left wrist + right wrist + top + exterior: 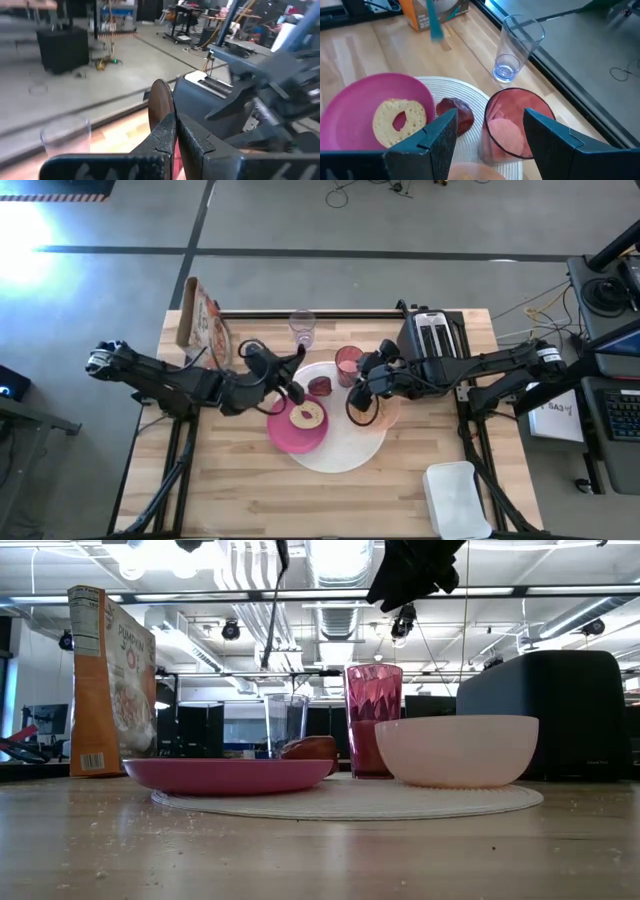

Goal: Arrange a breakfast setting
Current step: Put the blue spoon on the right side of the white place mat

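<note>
The white round mat [345, 448] carries the magenta plate [285, 438] with a bagel [400, 119], a dark red fruit [456, 114], the translucent pink cup [512, 127] and the peach bowl [458, 750]. The clear glass [302, 327] and the orange cereal box [200, 315] stand upright on the table behind it. My left gripper [292, 387] is shut on the teal-handled spoon [161, 102] above the plate's far rim. My right gripper [362, 395] is open and empty above the bowl, close to the cup. My left gripper pinches the spoon between its two fingers just below the brown bowl end [162, 116], coming level from the table's left. The bowl end stands edge-on above the fingertips. The teal handle [435, 22] hangs down, clear of the table.
A black toaster [432, 335] stands at the far right of the table. A white open container [458, 498] lies at the near right corner. Bare wood lies in front of the mat, along the near edge.
</note>
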Available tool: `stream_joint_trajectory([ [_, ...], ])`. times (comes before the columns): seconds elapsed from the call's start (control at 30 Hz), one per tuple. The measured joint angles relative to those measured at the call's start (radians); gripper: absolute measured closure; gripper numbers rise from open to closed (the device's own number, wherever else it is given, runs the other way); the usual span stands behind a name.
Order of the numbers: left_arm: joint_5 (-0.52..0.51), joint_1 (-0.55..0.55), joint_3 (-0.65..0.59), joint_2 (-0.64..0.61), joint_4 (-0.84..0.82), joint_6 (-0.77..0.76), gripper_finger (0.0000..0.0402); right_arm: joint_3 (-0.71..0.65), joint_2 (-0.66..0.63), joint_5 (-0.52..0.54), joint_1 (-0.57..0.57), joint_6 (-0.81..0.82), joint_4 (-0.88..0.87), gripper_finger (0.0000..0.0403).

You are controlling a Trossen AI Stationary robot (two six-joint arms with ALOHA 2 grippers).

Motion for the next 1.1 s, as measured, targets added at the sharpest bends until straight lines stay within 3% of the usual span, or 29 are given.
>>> stream_joint_trajectory([
  [0.27,0.117,0.039,-0.078,-0.008,0.070,-0.284,0.0401,0.000,0.000,-0.005,0.000,0.112,-0.050,0.0188],
  [0.5,0.323,0.080,-0.073,-0.007,0.252,-0.246,0.0401,0.000,0.008,-0.171,0.000,0.116,-0.080,0.0188],
  [0.63,0.336,0.080,-0.073,-0.008,0.297,-0.188,0.0401,0.000,0.016,-0.262,0.000,0.096,-0.077,0.0188],
  [0.83,0.339,0.076,-0.076,0.005,0.304,-0.198,0.0401,0.000,0.015,-0.237,0.000,0.132,-0.064,0.0188],
  [1.1,0.423,0.062,-0.077,0.052,0.360,-0.187,0.0401,0.000,0.028,-0.237,0.000,0.170,-0.075,0.0188],
])
